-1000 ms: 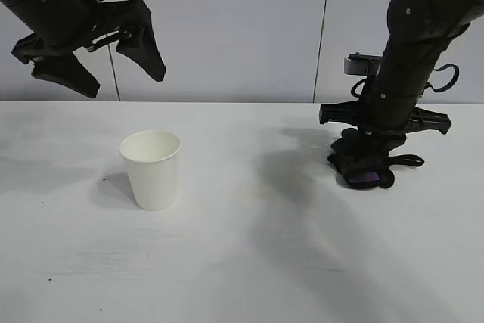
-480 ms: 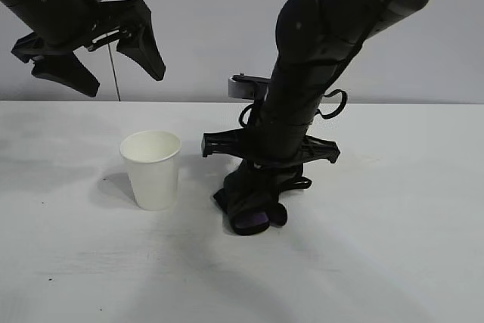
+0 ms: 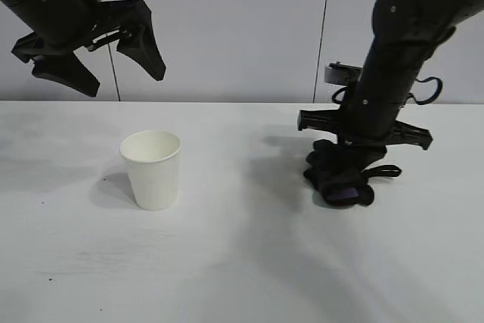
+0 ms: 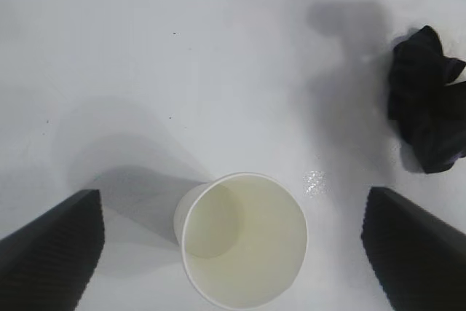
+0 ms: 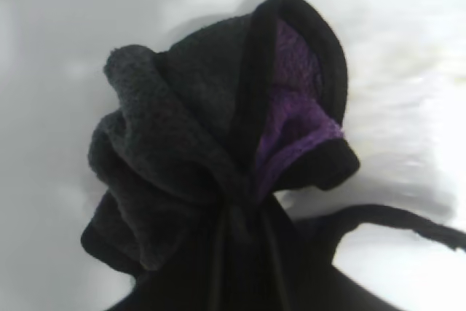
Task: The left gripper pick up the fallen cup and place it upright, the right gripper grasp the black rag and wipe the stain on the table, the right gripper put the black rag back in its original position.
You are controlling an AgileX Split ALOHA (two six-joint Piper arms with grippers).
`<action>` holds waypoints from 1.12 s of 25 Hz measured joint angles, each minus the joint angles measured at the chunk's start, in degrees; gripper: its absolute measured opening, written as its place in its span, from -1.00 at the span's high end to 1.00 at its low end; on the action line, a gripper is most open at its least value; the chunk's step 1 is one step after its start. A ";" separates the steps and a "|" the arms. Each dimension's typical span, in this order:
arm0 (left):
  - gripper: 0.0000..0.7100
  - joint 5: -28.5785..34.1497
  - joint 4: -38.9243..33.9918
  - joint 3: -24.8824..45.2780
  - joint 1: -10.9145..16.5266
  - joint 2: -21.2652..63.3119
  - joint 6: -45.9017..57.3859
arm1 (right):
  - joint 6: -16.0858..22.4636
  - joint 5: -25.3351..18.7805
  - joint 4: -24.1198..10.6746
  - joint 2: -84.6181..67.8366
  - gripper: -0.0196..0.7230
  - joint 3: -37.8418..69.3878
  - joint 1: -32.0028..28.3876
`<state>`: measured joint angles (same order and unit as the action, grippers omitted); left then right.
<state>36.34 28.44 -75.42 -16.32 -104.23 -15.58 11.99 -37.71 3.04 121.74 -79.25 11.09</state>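
Note:
The white paper cup [image 3: 151, 169] stands upright on the table [image 3: 242, 270], left of centre. High above and behind it hangs my left gripper [image 3: 121, 81], open and empty; from its wrist, the cup's mouth [image 4: 244, 238] lies between the wide-spread fingers [image 4: 51, 253]. My right gripper [image 3: 344, 158] is shut on the black rag [image 3: 340, 181], a bunched dark cloth with a purple inner fold [image 5: 218, 143] that it presses onto the table at right of centre. The stain is faintly visible beside the rag; a small shiny speck [image 4: 314, 182] lies beside the cup.
A pale wall with a vertical seam [image 3: 324, 35] stands behind the table. White tabletop stretches in front of the cup and the rag. A thin black loop of the rag [image 3: 387, 170] trails toward the right.
The right gripper swept the rag left toward the cup half a second ago and has now dragged it back to the right. The left gripper and the cup stayed still.

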 joint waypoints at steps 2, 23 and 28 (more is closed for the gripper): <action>-0.96 0.00 0.00 0.00 0.00 0.00 0.00 | -0.33 0.52 0.32 -2.38 0.80 3.69 -0.62; -0.96 -0.17 0.00 0.00 0.00 0.00 0.00 | -10.87 -7.66 15.35 -19.71 -0.73 6.26 -6.28; -0.96 -0.17 0.00 0.00 0.00 0.00 0.00 | -11.22 -8.25 16.29 -19.71 -0.73 6.33 -6.31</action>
<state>36.17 28.44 -75.42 -16.32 -104.23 -15.58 0.77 -45.96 19.33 102.03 -72.92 4.79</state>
